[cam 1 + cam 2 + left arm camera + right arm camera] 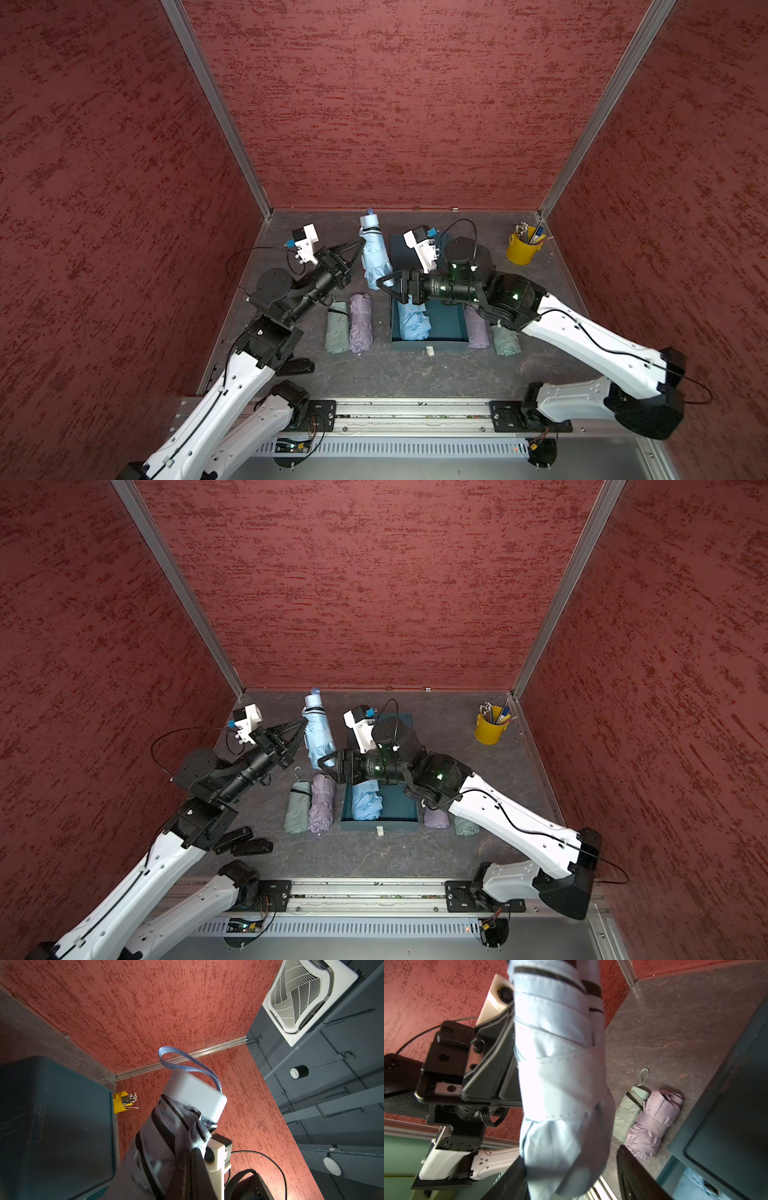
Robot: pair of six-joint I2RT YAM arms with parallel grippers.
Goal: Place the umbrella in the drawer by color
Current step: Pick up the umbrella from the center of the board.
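Observation:
A folded light blue umbrella (376, 253) (318, 733) hangs upright above the table, white handle and blue strap on top. My left gripper (360, 243) (187, 1167) is shut on its fabric just below the handle. My right gripper (388, 289) (571, 1178) stands open around the umbrella's (560, 1084) lower end; one finger touches the cloth, and a gap shows at the other finger (633, 1172). The teal drawer (446, 328) (399, 808) is pulled open below the right arm, and another light blue umbrella (413, 322) lies in it.
A green umbrella (336, 328) and a purple umbrella (360, 322) lie left of the drawer. A purple one (477, 328) and a green one (505, 340) lie to its right, partly under the right arm. A yellow pencil cup (523, 248) stands at the back right.

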